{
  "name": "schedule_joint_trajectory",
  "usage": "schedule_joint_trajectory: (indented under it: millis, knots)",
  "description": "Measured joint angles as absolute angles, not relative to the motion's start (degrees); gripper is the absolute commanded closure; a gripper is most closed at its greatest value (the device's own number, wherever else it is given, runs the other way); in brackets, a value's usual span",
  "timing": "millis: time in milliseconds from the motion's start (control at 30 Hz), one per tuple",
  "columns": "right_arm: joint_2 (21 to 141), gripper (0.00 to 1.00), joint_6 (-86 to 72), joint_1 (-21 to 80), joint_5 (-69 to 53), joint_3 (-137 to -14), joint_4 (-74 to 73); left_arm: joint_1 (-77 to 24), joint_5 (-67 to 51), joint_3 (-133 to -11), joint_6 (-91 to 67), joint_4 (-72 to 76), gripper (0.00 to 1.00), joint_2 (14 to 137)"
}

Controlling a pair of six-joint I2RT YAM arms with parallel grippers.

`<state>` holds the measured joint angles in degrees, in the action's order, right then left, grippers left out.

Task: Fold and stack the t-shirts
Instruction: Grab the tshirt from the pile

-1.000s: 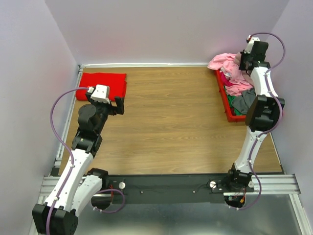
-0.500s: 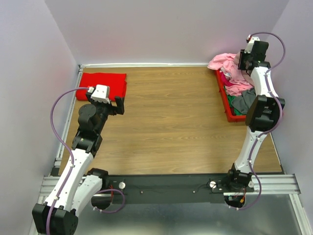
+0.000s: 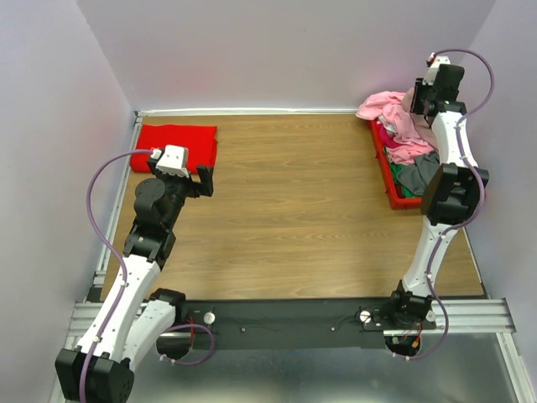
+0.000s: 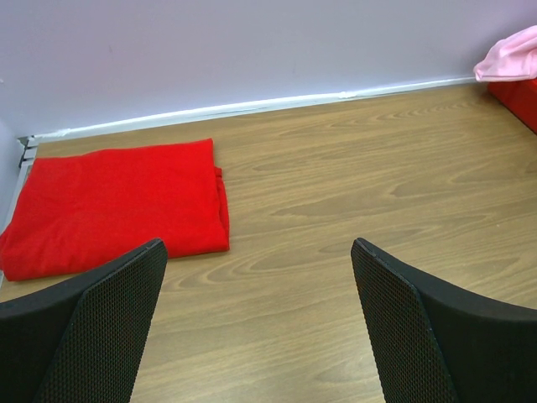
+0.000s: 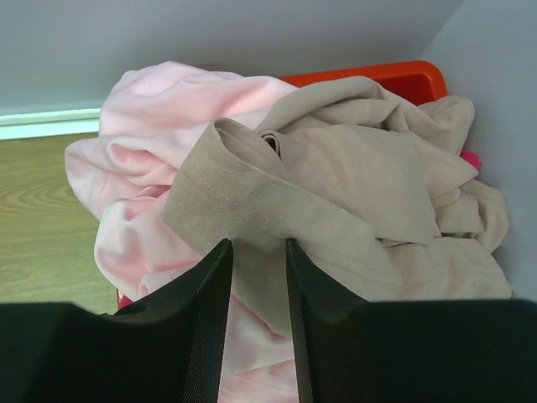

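Tabletop (image 3: 294, 210), wood. Heaped t-shirts (image 3: 394, 117) in red bin (image 3: 382, 164), far right: unfolded supply. Red t-shirt (image 3: 176, 144), far-left corner: folded, stack base. Left pincer (image 4: 258, 248): spread wide, empty, waiting nearby. Right pincer (image 5: 258, 245): narrowly parted at beige t-shirt (image 5: 352, 185) fold; grip unclear

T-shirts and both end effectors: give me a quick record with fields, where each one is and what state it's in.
red shirt: folded flat, far left corner of table
pile: beige shirt over pink shirt, crumpled, heaped in bin at far right
left end effector: open, empty, above the table beside the red shirt
right end effector: over the beige shirt, jaws slightly apart, grip unclear
folded so far: only the red shirt
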<state>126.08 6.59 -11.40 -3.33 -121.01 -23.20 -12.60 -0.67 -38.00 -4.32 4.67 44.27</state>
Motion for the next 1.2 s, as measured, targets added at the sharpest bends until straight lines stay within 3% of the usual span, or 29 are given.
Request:
schedule_joint_trajectory:
  millis: [167, 233, 300, 333, 667, 1200]
  knots:
    - [127.2, 0.63, 6.4, -11.6, -3.4, -121.0, -23.2, -12.6, -0.7, -37.9, -4.3, 4.7, 0.01, 44.5]
    - [128.1, 0.68, 6.4, -11.7, -3.4, -121.0, -23.2, -12.6, -0.7, -37.8, -4.3, 4.7, 0.02, 44.6]
    - [128.5, 0.94, 6.4, -11.7, -3.4, -121.0, -23.2, -12.6, -0.7, -37.8, -4.3, 4.7, 0.02, 44.7]
    - [128.7, 1.0, 6.1, -11.7, -3.4, -121.0, -23.2, -12.6, -0.7, -37.8, -4.3, 4.7, 0.02, 44.7]
    - [127.5, 0.99, 6.5, -11.8, -4.4, -120.3, -23.4, -12.6, -0.7, -37.7, -4.3, 4.7, 0.02, 45.2]
    - [100.7, 1.0, 6.5, -12.5, -10.3, -115.6, -24.6, -12.6, -1.2, -37.7, -4.3, 4.7, 0.02, 45.2]
